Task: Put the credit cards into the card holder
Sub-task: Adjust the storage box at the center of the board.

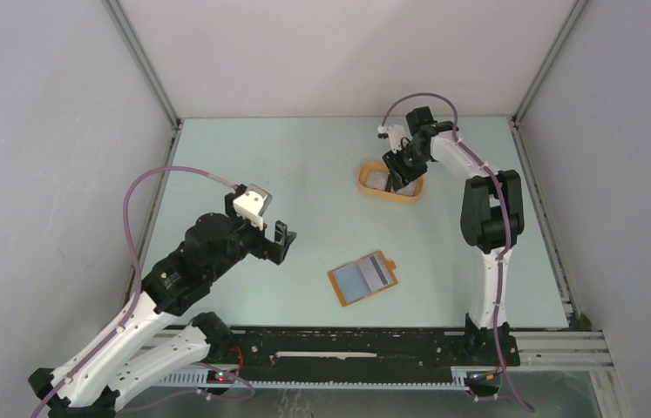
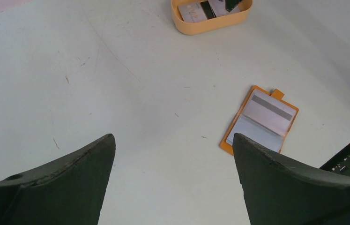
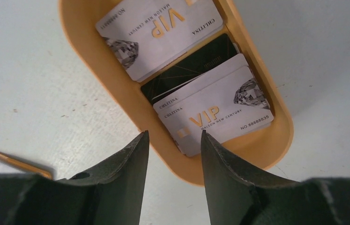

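Left pincer (image 1: 283,242) hangs wide open and empty, left of the flat leathery card holder (image 1: 362,279) lying open on the worktop (image 1: 304,174). Glossy credit cards (image 3: 212,115) are stacked slantwise in the oval orange tray (image 3: 81,47), directly under the right pincer (image 3: 174,138). Its jaws are partly apart and grip nothing. It's the farther arm.
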Action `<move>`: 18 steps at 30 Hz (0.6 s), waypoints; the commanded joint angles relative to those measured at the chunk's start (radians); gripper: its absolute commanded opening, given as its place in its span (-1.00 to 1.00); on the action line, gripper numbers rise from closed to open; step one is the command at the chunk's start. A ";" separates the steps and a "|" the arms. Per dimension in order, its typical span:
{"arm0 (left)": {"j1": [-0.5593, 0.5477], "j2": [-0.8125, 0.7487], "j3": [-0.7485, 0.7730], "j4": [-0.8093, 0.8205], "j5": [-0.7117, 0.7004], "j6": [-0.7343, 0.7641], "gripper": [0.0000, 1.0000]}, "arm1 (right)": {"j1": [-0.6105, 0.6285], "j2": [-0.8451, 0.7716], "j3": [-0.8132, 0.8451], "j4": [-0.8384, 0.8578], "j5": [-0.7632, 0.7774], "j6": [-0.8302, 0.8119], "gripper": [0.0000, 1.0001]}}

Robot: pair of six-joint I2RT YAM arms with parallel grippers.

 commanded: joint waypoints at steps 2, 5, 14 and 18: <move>0.020 -0.008 -0.021 0.017 0.035 0.005 1.00 | 0.010 0.036 0.024 -0.002 0.055 -0.026 0.05; 0.027 -0.005 -0.020 0.019 0.047 0.003 1.00 | 0.010 0.042 0.019 -0.002 0.066 -0.027 0.05; 0.033 -0.006 -0.023 0.018 0.052 0.002 1.00 | 0.025 0.022 -0.019 -0.009 0.060 -0.024 -0.07; 0.034 -0.007 -0.023 0.019 0.053 0.000 1.00 | 0.031 -0.032 -0.056 -0.016 0.016 0.019 -0.14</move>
